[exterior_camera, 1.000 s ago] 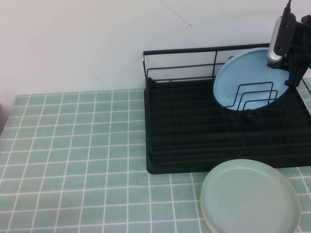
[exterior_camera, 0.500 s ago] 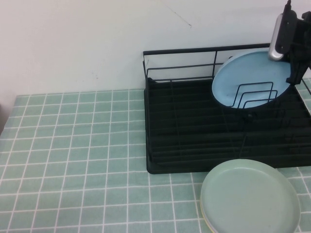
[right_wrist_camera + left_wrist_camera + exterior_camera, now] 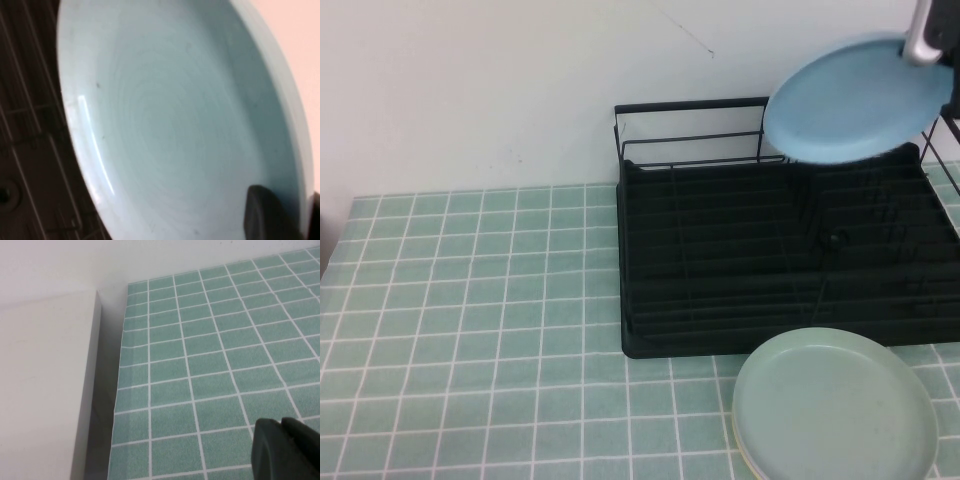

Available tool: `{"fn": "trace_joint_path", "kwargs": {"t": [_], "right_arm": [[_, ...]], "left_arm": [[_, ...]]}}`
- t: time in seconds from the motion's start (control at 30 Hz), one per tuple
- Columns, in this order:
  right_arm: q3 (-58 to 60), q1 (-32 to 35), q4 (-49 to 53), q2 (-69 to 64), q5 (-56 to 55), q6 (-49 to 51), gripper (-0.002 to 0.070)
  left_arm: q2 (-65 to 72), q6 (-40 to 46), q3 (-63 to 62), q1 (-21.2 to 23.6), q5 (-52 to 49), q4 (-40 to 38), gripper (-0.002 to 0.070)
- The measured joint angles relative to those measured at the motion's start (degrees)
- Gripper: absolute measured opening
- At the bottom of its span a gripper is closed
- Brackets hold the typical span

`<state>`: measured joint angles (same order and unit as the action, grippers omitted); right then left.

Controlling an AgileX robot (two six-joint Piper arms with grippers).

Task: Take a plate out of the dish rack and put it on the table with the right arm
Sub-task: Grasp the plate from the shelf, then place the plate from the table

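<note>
The light blue plate (image 3: 855,100) hangs tilted in the air above the back right of the black wire dish rack (image 3: 720,260), clear of its dividers. My right gripper (image 3: 932,55) is at the top right edge of the high view, shut on the plate's rim. In the right wrist view the plate (image 3: 170,120) fills the picture, with the rim between the two fingers of the right gripper (image 3: 295,220) and the rack (image 3: 25,165) below. My left gripper (image 3: 280,432) is shut and empty, low over the mint-green tiled table (image 3: 210,355); it does not show in the high view.
A pale green plate (image 3: 835,405) lies on the table (image 3: 470,300) in front of the rack's right part, on top of another plate. A white wall stands behind the rack. A white block (image 3: 45,390) borders the table's edge by the left gripper.
The right gripper has lifted the blue plate up out of the rack's dividers. The plate has kept nearly the same tilt and now sits higher in the high view.
</note>
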<state>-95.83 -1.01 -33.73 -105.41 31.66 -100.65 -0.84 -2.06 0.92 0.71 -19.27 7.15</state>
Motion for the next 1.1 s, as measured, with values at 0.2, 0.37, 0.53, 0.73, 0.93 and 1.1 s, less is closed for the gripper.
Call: {"fn": "trace_joint_path", "kwargs": {"t": [0.2, 0.37, 0.53, 0.73, 0.93, 1.1], "right_arm": [[0.0, 0.0, 4.0, 8.0, 4.0, 10.9, 0.0079], [0.8, 0.0, 11.7, 16.8, 9.6, 33.8, 0.0079], [9.3, -2.0, 20.3, 28.6, 12.9, 61.7, 0.0079], [27.1, -5.2, 17.9, 42.0, 16.4, 78.8, 0.0079], [45.1, -5.6, 9.8, 49.0, 20.5, 82.1, 0.0079], [55.1, -5.6, 5.6, 49.5, 18.4, 81.5, 0.0079]], "left_arm": [[0.0, 0.0, 0.0, 0.0, 0.0, 0.0, -0.0003], [0.0, 0.0, 0.0, 0.0, 0.0, 0.0, -0.0003], [0.0, 0.0, 0.0, 0.0, 0.0, 0.0, -0.0003], [0.0, 0.0, 0.0, 0.0, 0.0, 0.0, -0.0003], [0.0, 0.0, 0.0, 0.0, 0.0, 0.0, -0.0003], [0.0, 0.0, 0.0, 0.0, 0.0, 0.0, -0.0003]]}}
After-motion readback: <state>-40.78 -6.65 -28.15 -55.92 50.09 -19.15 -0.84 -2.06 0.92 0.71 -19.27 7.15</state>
